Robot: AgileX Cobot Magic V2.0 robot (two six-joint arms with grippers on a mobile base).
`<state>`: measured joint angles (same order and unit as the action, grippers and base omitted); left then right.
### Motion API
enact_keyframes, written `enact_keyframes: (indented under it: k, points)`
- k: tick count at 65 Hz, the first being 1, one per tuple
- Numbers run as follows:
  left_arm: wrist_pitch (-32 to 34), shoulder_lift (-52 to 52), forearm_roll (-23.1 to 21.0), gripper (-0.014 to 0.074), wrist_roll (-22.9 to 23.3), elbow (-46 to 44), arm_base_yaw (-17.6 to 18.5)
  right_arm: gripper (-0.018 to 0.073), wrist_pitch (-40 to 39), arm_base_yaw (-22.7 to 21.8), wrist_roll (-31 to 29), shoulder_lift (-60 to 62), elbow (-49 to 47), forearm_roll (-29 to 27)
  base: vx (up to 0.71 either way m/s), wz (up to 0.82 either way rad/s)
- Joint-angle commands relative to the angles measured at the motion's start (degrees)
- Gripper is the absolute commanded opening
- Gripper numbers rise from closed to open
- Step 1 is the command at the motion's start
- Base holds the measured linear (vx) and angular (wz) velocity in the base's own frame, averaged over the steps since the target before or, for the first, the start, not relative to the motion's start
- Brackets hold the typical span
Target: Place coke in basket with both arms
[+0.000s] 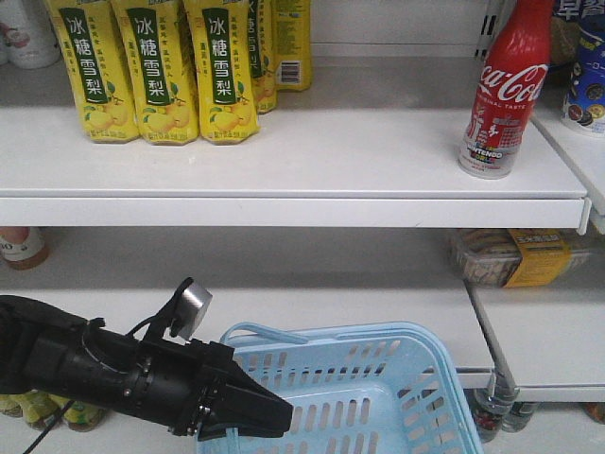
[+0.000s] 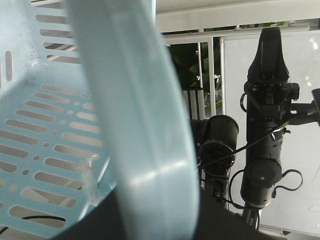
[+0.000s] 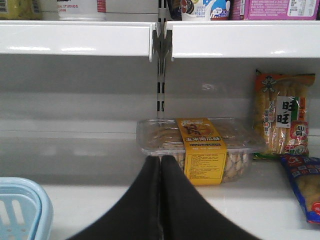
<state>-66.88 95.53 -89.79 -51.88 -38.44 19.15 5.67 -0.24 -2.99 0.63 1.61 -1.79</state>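
The coke (image 1: 503, 90), a red contour bottle with white script, stands upright at the right end of the upper shelf (image 1: 312, 156). The light blue basket (image 1: 430, 355) is low in the front view, below the lower shelf. My left gripper (image 1: 280, 418) reaches in from the lower left to the basket's near left rim. In the left wrist view a blurred blue band of the basket (image 2: 140, 125) runs between the dark jaws, which are shut on it. My right gripper (image 3: 160, 160) is shut on nothing, pointing at the lower shelf, with a basket corner (image 3: 22, 202) to its left.
Yellow pear-drink cartons (image 1: 151, 76) fill the upper shelf's left side. On the lower shelf lie a clear snack box with a yellow band (image 3: 202, 145) and snack packets (image 3: 282, 120). A slotted shelf post (image 3: 160, 75) rises behind the box. The right arm (image 2: 265, 125) shows beside the basket.
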Motion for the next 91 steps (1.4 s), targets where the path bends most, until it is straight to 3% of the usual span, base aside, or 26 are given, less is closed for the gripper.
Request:
enact_keyframes:
  k: [1,42,61,77,83,91]
  points:
    - [-4.1,-2.7,-4.8,-0.0006,-0.7,-0.9,0.2,-0.0010,-4.3,-0.3,-0.4,0.7,0.4,0.1,0.00,0.00]
    - [-4.1,-2.7,-4.8,-0.0006,-0.7,-0.9,0.2,-0.0010,-4.5,-0.3,-0.4,0.7,0.4,0.1,0.00,0.00]
    - [-4.1,-2.7,-4.8,-0.0006,-0.7,-0.9,0.2,-0.0010,-10.0,-0.3,-0.4,0.7,0.2,-0.5,0.00,0.00]
    - [-4.0,-2.7,-4.8,-0.0006,-0.7,-0.9,0.2,-0.0010,-8.9,-0.3,-1.5,-3.2,-8.5,-1.3,0.00,0.00]
    - [-4.0,-2.7,-4.8,-0.0006,-0.7,-0.9,0.2,-0.0010,-6.0,-0.3,-1.3,-8.2,-13.3,-2.3,0.00,0.00]
    - [-4.0,-2.7,-4.8,-0.0006,-0.7,-0.9,0.2,-0.0010,5.2,-0.3,-1.9,-16.4,-22.0,-1.0,0.00,0.00]
